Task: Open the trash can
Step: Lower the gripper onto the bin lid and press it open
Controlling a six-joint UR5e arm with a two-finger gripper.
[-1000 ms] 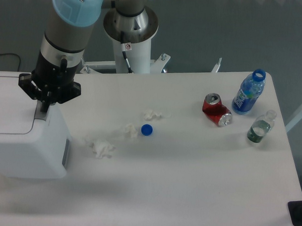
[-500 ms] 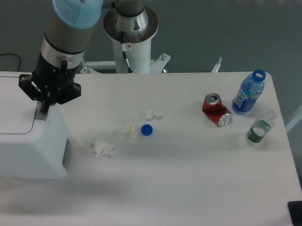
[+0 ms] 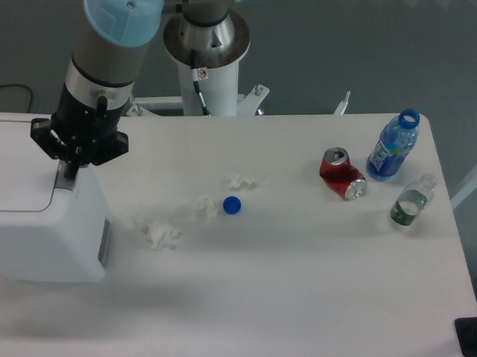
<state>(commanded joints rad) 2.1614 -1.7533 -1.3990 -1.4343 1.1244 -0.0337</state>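
In the fixed camera view, the trash can (image 3: 41, 226) sits at the left edge of the table (image 3: 297, 290), lid flat and shut, with its grey push-strip (image 3: 105, 240) facing right toward the crumpled tissues (image 3: 160, 234). The gripper (image 3: 66, 175) hangs at a tilt over the lid's right rear corner, fingertips at or just above the surface; whether the fingers are parted or closed I cannot tell, since the wrist body hides them. To open the bin well, I judge the press should go down squarely and steadily at the latch area, without sliding off the rounded corner. Compared with the frames half a second and a second ago, almost nothing differs: the arm stays in place, and the bottles, red can (image 3: 342, 173) and blue cap (image 3: 232, 204) are unmoved.
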